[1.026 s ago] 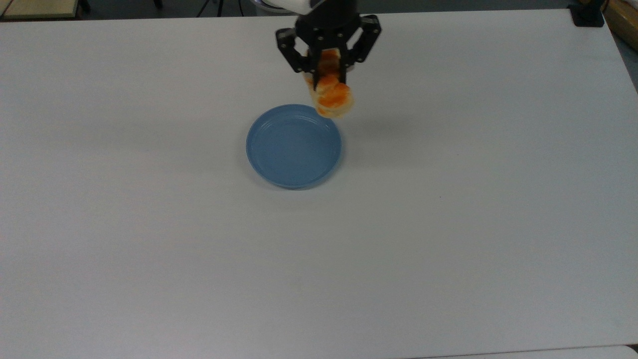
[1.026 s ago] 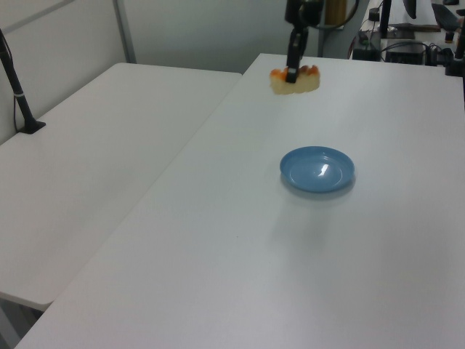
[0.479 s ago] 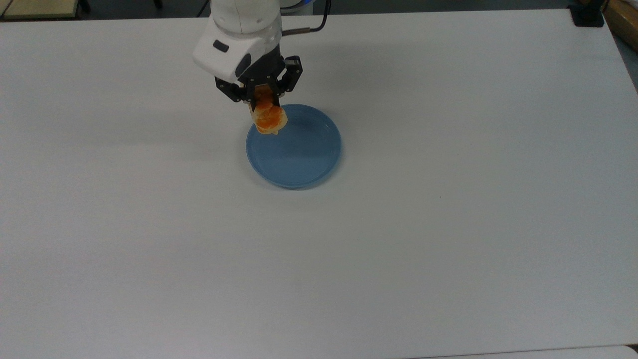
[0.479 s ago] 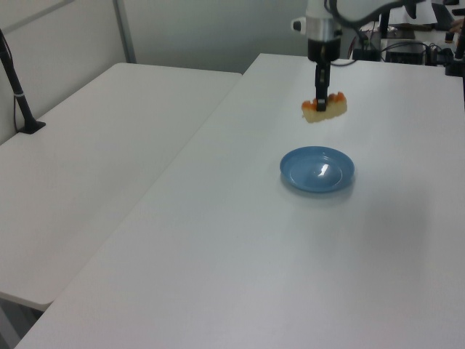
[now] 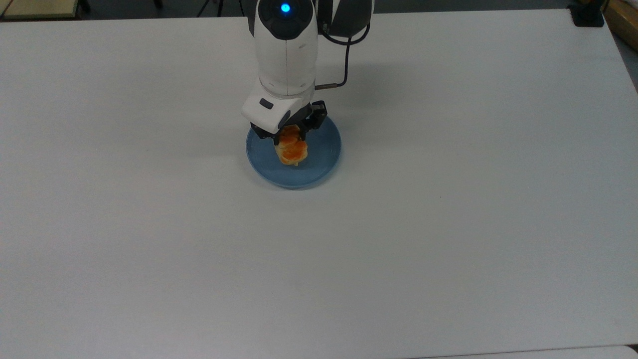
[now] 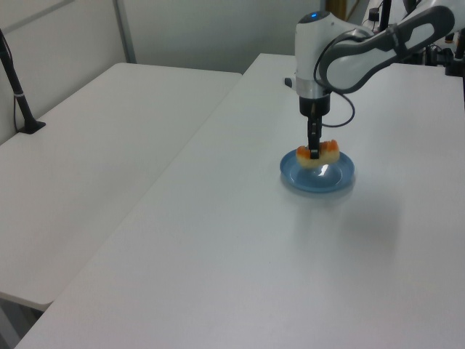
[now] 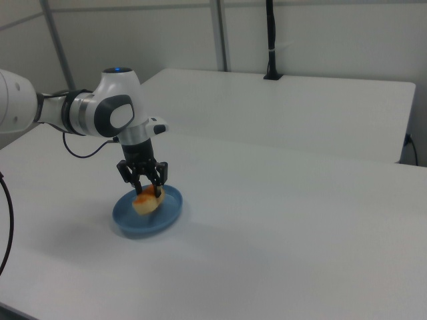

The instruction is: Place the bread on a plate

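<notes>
Upper centre of top view: black two-finger gripper (image 5: 290, 138) letting go of glossy orange-brown braided bread roll (image 5: 292, 151), over round blue plate (image 5: 326, 149). Contact with plate unclear, perhaps just above. We are now releasing the roll.

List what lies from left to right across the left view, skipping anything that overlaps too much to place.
Black post clamped at the side table → side table → seam between the two tables → plate, with the bread being released over it by the gripper.
</notes>
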Controlling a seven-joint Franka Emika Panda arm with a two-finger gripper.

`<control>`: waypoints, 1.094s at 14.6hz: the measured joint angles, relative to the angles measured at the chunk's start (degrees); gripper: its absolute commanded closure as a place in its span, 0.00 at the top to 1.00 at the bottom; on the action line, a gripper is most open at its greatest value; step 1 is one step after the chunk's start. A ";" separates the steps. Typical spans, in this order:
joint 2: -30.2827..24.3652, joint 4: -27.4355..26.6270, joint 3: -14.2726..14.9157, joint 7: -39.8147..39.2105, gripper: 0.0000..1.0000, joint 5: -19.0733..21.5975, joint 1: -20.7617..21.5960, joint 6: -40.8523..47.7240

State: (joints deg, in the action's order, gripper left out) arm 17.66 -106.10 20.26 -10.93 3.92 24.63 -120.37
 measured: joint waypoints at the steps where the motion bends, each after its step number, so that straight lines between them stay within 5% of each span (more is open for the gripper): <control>1: 0.52 0.01 0.00 1.14 1.00 0.00 0.33 -0.60; 6: 0.60 1.20 0.17 2.49 1.00 0.00 0.31 -0.84; 9: -3.84 6.41 -0.21 4.79 1.00 0.00 -1.22 7.91; 16: -13.22 16.29 -11.95 9.21 1.00 -1.82 -17.94 27.71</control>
State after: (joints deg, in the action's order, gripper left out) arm 4.44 -89.81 8.31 -1.71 2.10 6.70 -92.67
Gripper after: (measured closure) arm 0.000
